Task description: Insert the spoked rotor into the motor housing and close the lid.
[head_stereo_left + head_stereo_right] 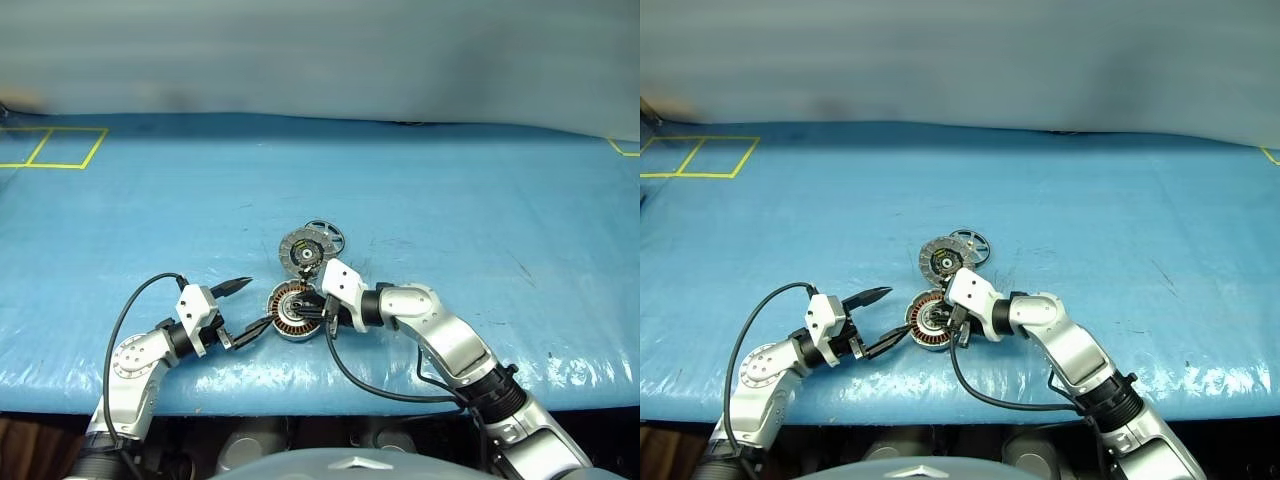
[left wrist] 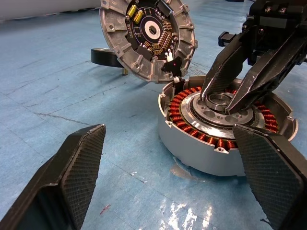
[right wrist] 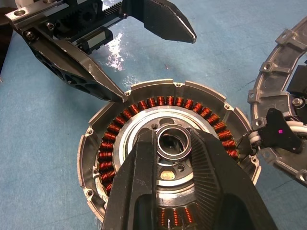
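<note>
Motor housing [image 3: 158, 158], lid [image 2: 148, 36] open, unlabelled

Looking down from the head over the table [image 1: 450, 200], far off; looking close along each gripper from opposite sides, both sharing the motor housing [image 2: 216, 143].

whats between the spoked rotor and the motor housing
The open lid stands between the spoked rotor and the motor housing, seen in the left eye view.
</note>
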